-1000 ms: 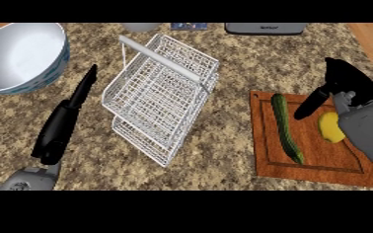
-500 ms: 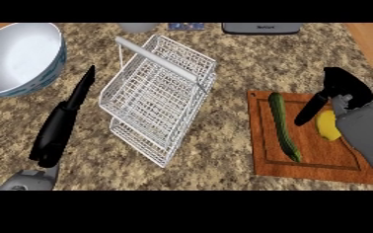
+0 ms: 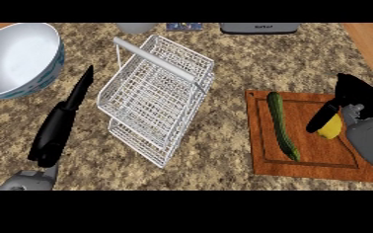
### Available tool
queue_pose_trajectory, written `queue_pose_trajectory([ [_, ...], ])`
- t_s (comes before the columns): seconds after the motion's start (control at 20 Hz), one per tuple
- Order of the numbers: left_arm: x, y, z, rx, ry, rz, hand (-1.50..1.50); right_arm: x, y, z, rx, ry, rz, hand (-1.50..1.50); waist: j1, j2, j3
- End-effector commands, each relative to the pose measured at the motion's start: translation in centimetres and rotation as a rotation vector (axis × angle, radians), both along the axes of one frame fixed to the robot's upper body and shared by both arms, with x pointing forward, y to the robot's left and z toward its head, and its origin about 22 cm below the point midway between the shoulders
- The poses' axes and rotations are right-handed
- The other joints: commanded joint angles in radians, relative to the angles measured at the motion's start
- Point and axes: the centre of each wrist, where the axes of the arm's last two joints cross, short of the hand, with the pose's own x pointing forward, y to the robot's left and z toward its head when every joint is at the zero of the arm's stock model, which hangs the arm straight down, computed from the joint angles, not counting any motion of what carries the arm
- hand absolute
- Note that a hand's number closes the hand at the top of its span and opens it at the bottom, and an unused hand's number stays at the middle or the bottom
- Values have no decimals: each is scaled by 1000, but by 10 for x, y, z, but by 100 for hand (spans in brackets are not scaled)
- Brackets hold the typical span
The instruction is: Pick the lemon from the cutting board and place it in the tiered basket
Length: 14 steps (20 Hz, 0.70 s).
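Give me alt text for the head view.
The right hand reaches for a lemon on a wooden cutting board, beside a cucumber. A white tiered basket stands mid-counter; the left hand rests open near a bowl.

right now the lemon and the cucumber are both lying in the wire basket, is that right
Not quite. In the head view the lemon and the cucumber both lie on the cutting board, not in the wire basket, which stands apart to its left.

I see one lemon (image 3: 333,127), one cucumber (image 3: 281,125) and one cutting board (image 3: 312,159). There is one wire basket (image 3: 155,97) and one bowl (image 3: 27,58).
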Motion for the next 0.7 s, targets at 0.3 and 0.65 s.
queue_pose_trajectory([
  [0.3, 2, 5, 5, 4, -24, 17, 0, -16, 6, -7, -69, 60, -204, -150, 0, 3, 0],
  [0.65, 2, -3, -13, -4, 16, -1, 0, -14, -4, -24, -47, 59, -230, -150, 7, 7, 1],
])
